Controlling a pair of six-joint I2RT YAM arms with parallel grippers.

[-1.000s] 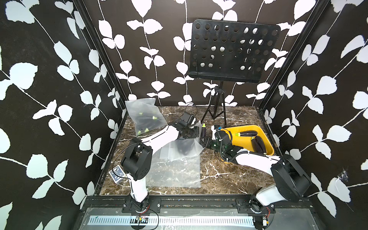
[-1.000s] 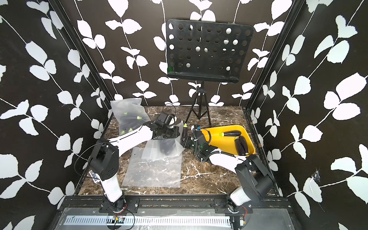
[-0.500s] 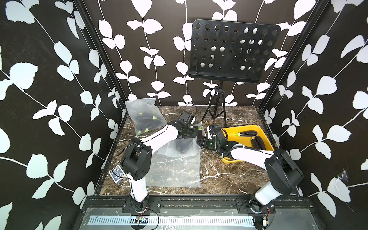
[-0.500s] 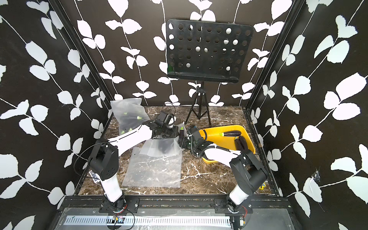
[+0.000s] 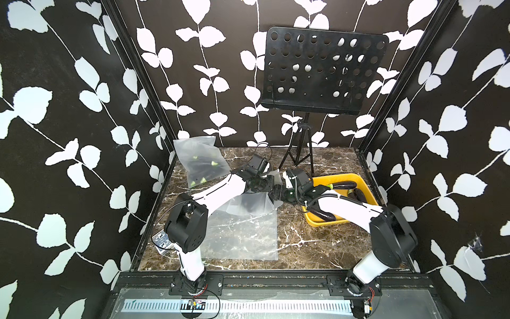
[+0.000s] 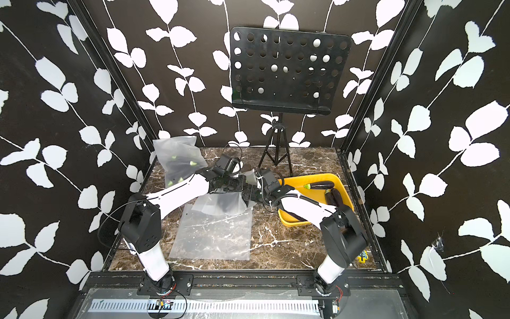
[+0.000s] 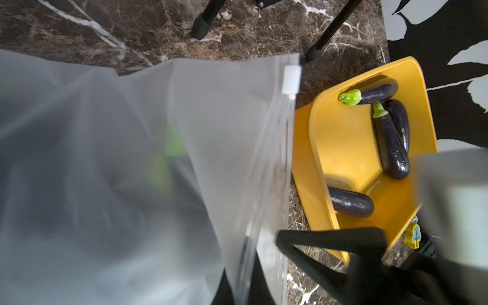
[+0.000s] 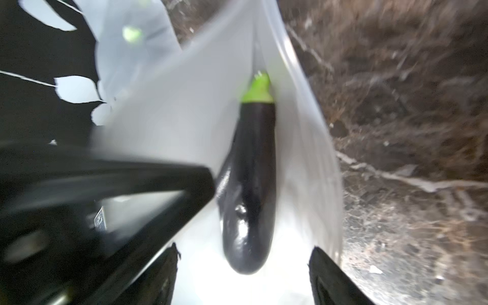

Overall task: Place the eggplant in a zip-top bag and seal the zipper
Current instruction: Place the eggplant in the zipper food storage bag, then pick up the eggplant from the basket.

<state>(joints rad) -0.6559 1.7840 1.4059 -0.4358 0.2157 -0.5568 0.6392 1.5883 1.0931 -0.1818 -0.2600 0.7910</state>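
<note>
Right gripper (image 8: 244, 247) is wide open and holds nothing, and the eggplant (image 8: 249, 184) lies inside the bag (image 5: 249, 203) near the middle of the counter (image 5: 303, 243). Left gripper (image 5: 266, 184) is pinched tight on the bag's top edge and holds it up. I think the bag is thin and floppy and the eggplant smooth and slippy, so grab the small white slider (image 7: 291, 79) at the bag's corner to zip it.

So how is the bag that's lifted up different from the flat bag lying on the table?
The lifted bag has an eggplant inside; the flat bag looks empty. The lifted bag is raised, bulging and creased; the flat bag lies smooth on the table. Both are clear plastic.
</note>
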